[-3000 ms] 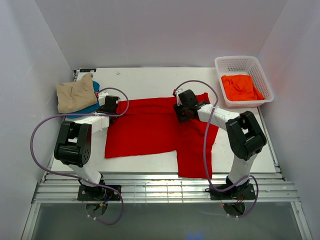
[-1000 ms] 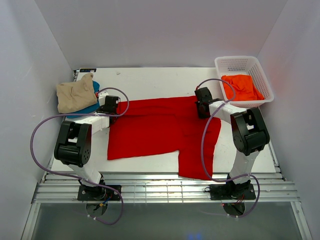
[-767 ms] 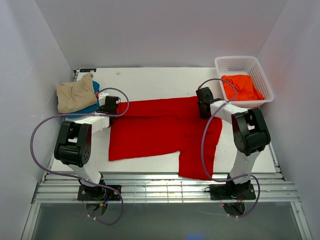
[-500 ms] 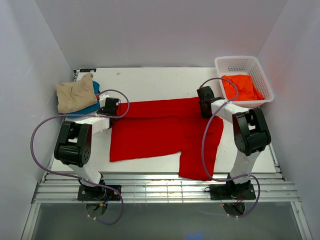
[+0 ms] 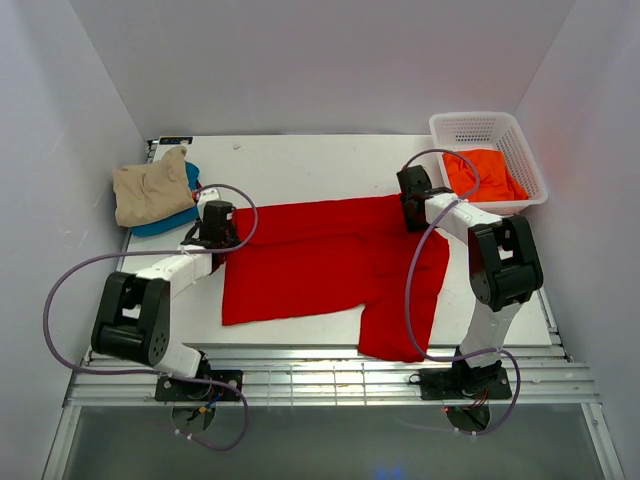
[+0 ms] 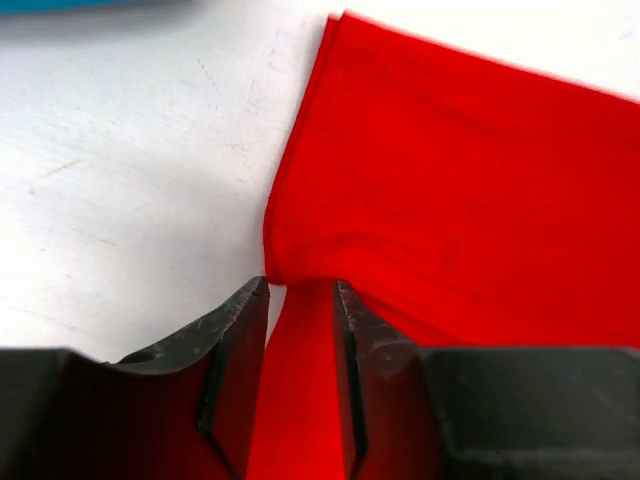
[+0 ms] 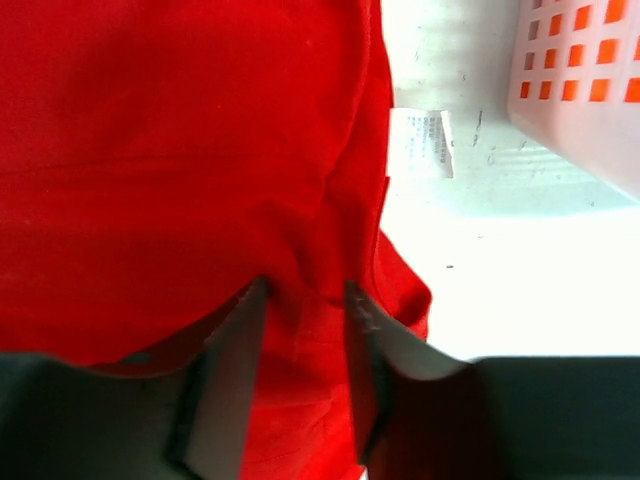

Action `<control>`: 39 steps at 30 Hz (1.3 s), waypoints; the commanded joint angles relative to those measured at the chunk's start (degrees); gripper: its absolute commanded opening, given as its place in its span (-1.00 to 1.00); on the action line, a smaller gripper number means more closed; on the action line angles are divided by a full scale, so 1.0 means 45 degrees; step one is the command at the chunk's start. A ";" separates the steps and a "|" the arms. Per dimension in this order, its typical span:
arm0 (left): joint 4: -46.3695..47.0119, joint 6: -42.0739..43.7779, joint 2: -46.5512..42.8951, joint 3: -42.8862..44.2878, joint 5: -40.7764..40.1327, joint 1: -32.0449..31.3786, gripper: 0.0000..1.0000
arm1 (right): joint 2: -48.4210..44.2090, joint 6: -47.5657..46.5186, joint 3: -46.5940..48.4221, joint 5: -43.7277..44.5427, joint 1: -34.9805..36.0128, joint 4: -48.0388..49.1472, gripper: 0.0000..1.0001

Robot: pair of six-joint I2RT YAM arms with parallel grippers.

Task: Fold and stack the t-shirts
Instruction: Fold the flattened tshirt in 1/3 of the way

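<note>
You had drawn the right gripper (image 7: 305, 300) out toward the basket (image 5: 520, 135), sliding the bright red t-shirt (image 5: 320, 255) to the right. Both pairs of jaws stood parted, released, with red cloth lying between the fingers; the left gripper (image 6: 300, 300) sat at the shirt's far left corner. The shirt lay spread flat across the middle of the table (image 5: 300, 160).

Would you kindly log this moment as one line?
red shirt spread out | left hand open at far-left corner | right hand open at far-right corner
</note>
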 commanded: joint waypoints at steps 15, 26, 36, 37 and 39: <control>0.0099 -0.0357 0.0285 0.2165 -0.0155 -0.0398 -1.00 | 0.0476 -0.0227 0.2121 0.0136 -0.0283 0.0224 -0.31; -0.0955 -0.0650 0.4819 0.4785 -0.0213 -0.0242 -1.00 | 0.2254 -0.0247 0.3039 -0.1016 -0.0674 0.0654 -0.85; -0.2263 -0.0963 0.7300 0.7673 0.0509 0.0735 -1.00 | 0.4791 -0.0149 0.5088 -0.1173 -0.0987 0.0479 -0.85; -0.2381 -0.0827 0.7728 0.7988 0.0606 0.0774 -1.00 | 0.4969 -0.0149 0.5632 -0.1212 -0.1025 0.0440 -0.84; -0.2634 -0.0729 0.8179 0.8633 0.0607 0.0813 -1.00 | 0.5630 -0.0188 0.6356 -0.1309 -0.1123 0.0226 -0.85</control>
